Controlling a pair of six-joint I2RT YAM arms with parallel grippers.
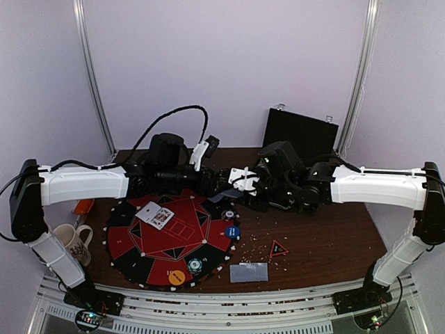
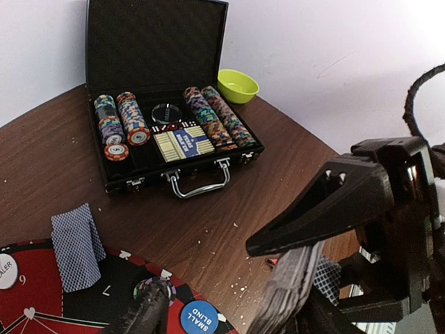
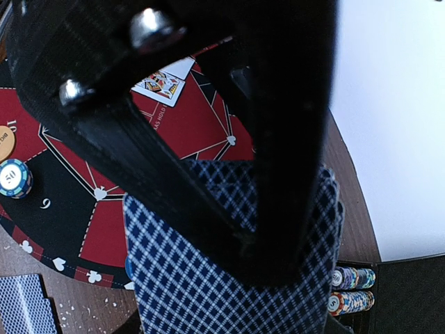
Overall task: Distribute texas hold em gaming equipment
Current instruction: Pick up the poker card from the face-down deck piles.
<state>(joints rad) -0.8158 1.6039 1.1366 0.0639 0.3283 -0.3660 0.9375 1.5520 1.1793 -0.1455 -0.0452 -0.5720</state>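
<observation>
Brown wooden surface (image 1: 327, 243) bearing a red-and-black mat (image 1: 181, 226). Nearest, the right fingers (image 3: 278, 250) clamp a deck of cards (image 3: 208, 292), backs blue-white lattice; the left fingers (image 2: 149, 309) stand apart beside it. Left of these, two face-down cards (image 2: 76, 247); beyond, striped chips (image 2: 208, 111) fill the open black case (image 2: 156, 42).

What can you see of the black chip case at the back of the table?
The case is black and stands open, its dark-lined lid upright. Inside, rows of striped poker chips lie on edge along both sides, with card decks and a round black disc between them. A metal handle sits on its front wall. It rests flat on the brown table, a yellow-green bowl just beside its right rear corner.
</observation>
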